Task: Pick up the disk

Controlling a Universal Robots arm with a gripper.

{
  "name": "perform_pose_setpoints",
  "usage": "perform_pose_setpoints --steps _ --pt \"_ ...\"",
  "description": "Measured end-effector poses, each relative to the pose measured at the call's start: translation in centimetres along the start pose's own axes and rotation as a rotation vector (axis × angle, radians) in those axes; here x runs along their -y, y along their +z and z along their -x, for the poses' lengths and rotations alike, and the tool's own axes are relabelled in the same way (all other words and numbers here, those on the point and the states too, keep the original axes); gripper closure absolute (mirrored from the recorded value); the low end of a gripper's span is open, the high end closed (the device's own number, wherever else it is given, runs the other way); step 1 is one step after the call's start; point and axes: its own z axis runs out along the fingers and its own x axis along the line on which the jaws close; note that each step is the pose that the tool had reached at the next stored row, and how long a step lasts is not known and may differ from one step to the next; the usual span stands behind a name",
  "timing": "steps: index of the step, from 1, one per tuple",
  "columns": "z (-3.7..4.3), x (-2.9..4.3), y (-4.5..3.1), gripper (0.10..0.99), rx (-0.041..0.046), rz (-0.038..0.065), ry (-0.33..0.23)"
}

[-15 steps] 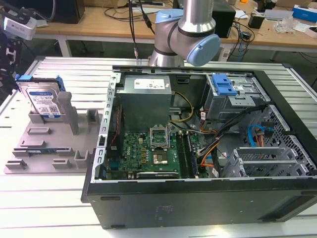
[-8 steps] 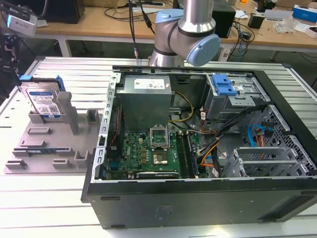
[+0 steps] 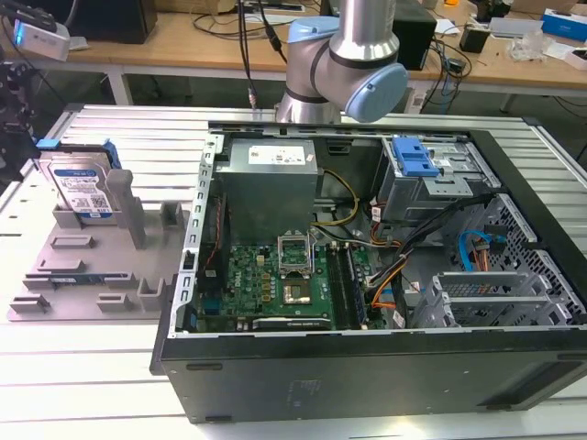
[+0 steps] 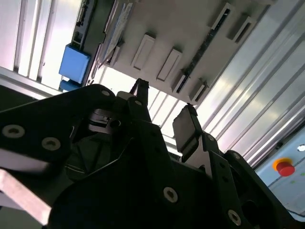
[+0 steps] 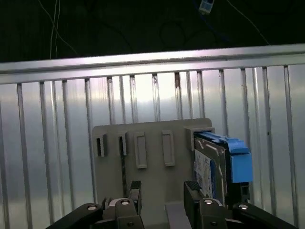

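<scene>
Ribbed metal table [image 3: 101,376] spreading across scene, cluttered wooden benches [image 3: 183,50] running behind. I'm seeing open computer case [image 3: 367,385] sitting centre to right of exterior view. Grey slotted holder [image 3: 92,270] lying at exterior view's left. Disk [image 3: 81,192] standing upright in its far corner, blue rails showing. In first wrist view, gripper [image 5: 164,191] hovering over holder, fingers spread wide, gripping nothing, disk sitting just beside one finger, not touching.

Disk [image 3: 81,190] — flat rectangular silver hard drive with a white-and-blue label and blue rails on its edges. Pose: upright on edge, seated in a slot of the grey holder plate [image 3: 87,275] — at the exterior view's left, well apart from the computer case [image 3: 367,371].
</scene>
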Motion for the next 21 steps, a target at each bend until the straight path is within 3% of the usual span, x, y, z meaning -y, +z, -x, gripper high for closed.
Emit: perform_pose_setpoints --steps 5,7,17,21 --pt "0.02 0.02 0.00 0.604 -0.0005 0.001 -0.015" --pt "0.53 0.00 0.00 0.604 -0.0007 0.001 -0.015" --pt "5.92 -0.85 0.18 0.604 -0.0051 0.001 -0.017" --pt "6.71 -1.30 0.35 0.604 -0.0078 0.001 -0.025"
